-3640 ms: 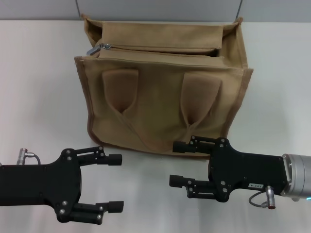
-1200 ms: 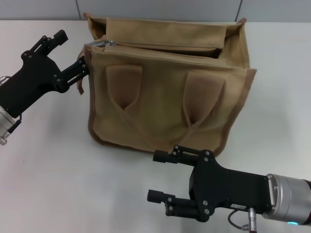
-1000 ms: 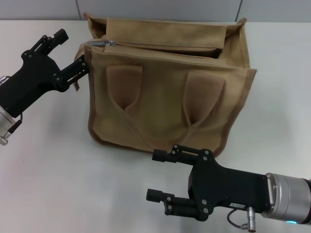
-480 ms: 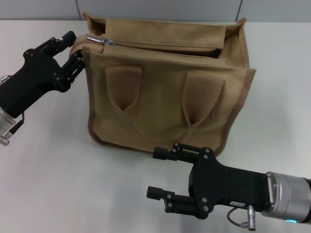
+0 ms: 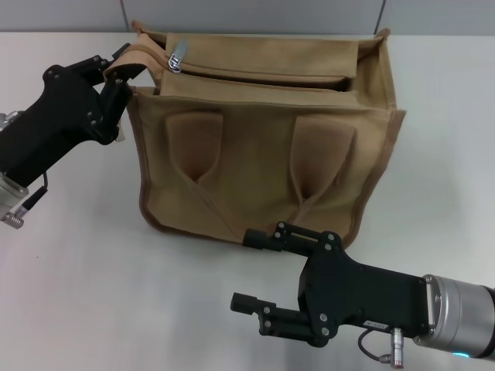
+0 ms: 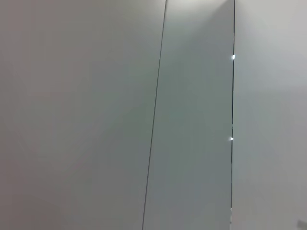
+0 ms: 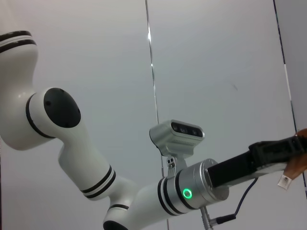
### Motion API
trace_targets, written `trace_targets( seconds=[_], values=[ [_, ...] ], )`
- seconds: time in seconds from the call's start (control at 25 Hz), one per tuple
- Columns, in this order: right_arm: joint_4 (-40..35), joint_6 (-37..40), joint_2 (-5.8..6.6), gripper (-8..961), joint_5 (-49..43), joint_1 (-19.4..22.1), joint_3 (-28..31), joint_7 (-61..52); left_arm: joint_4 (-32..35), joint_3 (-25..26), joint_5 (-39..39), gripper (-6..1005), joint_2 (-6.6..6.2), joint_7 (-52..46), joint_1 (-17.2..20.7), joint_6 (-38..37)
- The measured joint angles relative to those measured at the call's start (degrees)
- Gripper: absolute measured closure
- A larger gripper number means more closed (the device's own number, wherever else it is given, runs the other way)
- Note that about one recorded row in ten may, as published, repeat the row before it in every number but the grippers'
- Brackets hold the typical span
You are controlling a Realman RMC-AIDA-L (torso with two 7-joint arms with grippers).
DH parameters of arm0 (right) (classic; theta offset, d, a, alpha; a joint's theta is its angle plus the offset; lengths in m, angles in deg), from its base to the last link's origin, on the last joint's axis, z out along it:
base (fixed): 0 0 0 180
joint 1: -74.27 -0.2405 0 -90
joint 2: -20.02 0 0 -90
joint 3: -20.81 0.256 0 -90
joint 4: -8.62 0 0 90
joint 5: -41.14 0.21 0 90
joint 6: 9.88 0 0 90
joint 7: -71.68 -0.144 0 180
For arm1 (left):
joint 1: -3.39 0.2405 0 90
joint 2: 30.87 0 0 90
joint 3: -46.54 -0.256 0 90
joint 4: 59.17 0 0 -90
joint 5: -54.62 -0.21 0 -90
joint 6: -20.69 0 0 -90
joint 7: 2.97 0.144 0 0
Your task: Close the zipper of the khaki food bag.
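Change: since half a second ago the left pincer has lifted the bag's far-left corner, and the silver pull tab now stands higher, tilted up on the raised track.
Left pincer [image 5: 116, 77]: at the bag's far-left upper corner, fingers narrowed onto a brown strip of the bag's edge; its black body slants down toward the left edge of the scene.
Khaki food bag [image 5: 263, 154]: stands on the white table [image 5: 69, 278], slightly right of centre, its front face with one looped handle turned toward the robot; brown piping runs along its sides and bottom.
Zipper [image 5: 263, 73]: tan track along the bag's top, running left to right; the shiny pull tab [image 5: 176, 56] sits at the left end, just right of the left pincer.
Right pincer [image 5: 255, 270]: near the robot, in front of the bag's lower right corner and apart from it, fingers spread wide and pointing left, holding nothing.
Left wrist view: only a plain grey wall panel with seams.
Right wrist view: the left arm [image 7: 96, 182] with a green ring light, against the wall.
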State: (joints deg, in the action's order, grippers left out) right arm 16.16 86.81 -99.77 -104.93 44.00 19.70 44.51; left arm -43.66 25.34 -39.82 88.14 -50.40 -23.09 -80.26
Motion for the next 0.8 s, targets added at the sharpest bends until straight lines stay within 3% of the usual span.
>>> trace_targets(
  seconds=[0.28, 0.36, 0.4, 0.44, 0.56, 0.6, 0.64, 0.76, 0.8],
  values=[
    [0.2, 1.3, 0.00, 258, 0.0, 1.5, 2.2, 0.0, -0.9, 0.3, 0.3, 947, -0.07, 0.0, -0.3, 1.1],
    [0.8, 2.7, 0.03, 258, 0.0, 2.6, 4.7, -0.7, -1.3, 0.5, 0.4, 970, -0.10, -0.3, -0.6, 1.1],
    [2.7, 4.4, 0.08, 259, 0.0, 4.3, 10.0, -4.6, -1.4, 0.5, 0.5, 970, -0.05, -1.3, -0.9, 0.9],
    [2.7, 4.4, 0.08, 259, 0.0, 4.3, 10.0, -4.6, -1.4, 0.5, 0.5, 970, -0.05, -1.3, -0.9, 0.9],
    [5.8, 5.2, 0.16, 259, 0.0, 5.3, 15.7, -14.6, -1.4, 0.3, 0.5, 969, 0.00, -2.8, -1.8, 0.7],
    [6.5, 5.5, 0.31, 259, 0.0, 4.2, 17.5, -24.0, -1.9, 0.1, 0.6, 969, 0.06, -3.0, -2.6, 0.4],
    [6.5, 5.5, 0.31, 259, 0.0, 4.2, 17.5, -24.0, -1.9, 0.1, 0.6, 969, 0.06, -3.0, -2.6, 0.4],
    [5.6, 4.8, 0.31, 259, 0.1, 1.5, 19.7, -40.1, -2.6, 0.1, 0.6, 969, 0.08, -3.1, -3.6, -0.3],
    [4.5, 3.3, 0.28, 260, 0.1, -0.1, 21.4, -50.7, -2.8, 0.1, 0.6, 969, 0.08, -3.1, -4.3, -0.7]
  ],
)
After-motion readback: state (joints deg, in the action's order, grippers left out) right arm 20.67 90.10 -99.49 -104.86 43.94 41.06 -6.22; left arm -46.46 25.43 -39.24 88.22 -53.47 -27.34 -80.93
